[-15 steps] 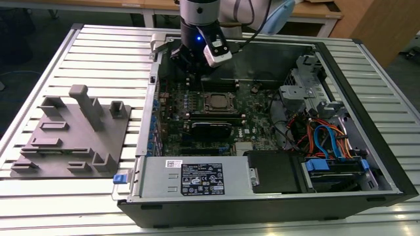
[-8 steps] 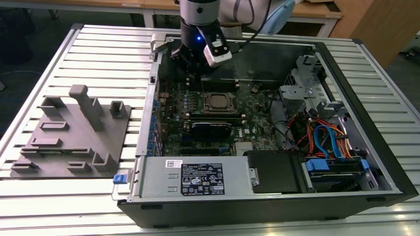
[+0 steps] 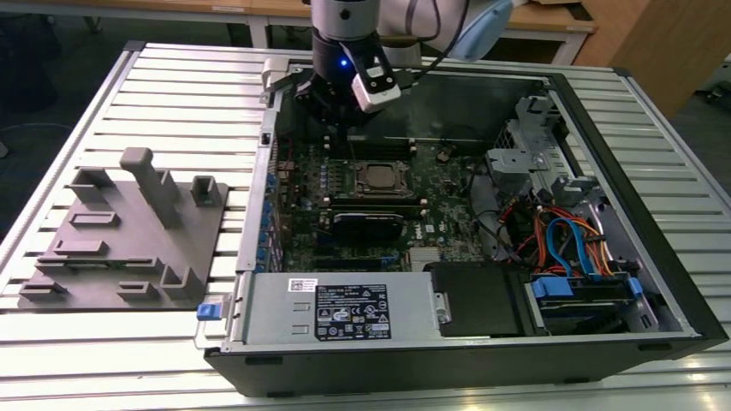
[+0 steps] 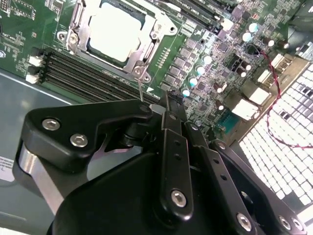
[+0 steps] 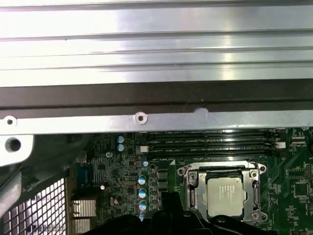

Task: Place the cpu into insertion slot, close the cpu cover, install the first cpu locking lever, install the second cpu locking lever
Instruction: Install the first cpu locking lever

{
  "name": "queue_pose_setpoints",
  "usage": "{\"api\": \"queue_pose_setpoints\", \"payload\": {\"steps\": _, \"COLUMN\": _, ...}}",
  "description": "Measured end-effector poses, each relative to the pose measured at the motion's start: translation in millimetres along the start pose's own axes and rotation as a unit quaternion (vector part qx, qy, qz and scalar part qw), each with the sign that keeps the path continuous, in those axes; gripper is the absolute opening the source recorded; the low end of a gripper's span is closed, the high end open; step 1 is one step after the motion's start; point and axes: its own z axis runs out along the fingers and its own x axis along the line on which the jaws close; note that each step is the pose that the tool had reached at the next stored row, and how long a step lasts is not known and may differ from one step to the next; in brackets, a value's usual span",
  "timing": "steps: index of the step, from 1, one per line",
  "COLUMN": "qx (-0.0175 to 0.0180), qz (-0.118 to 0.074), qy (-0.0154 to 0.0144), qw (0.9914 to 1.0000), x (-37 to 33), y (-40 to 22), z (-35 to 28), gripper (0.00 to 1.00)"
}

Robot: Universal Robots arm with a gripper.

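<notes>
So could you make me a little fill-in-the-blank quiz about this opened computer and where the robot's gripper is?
1. The gripper hangs over a circuit board coloured ____.
2. The grey fixture plate lies on the exterior view's ____ of the computer case.
3. The orange and blue cables lie on the exterior view's ____ of the cpu.
Missing words: green; left; right.
</notes>
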Motion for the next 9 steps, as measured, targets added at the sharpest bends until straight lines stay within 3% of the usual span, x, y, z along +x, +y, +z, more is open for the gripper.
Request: {"api": "queue_pose_setpoints", "payload": {"steps": 9, "qx": -0.0001, "qz": -0.001, "qy": 0.0, "qw": 1.0, "x": 1.0, "y": 8.3, "z": 0.0, "gripper": 0.11}}
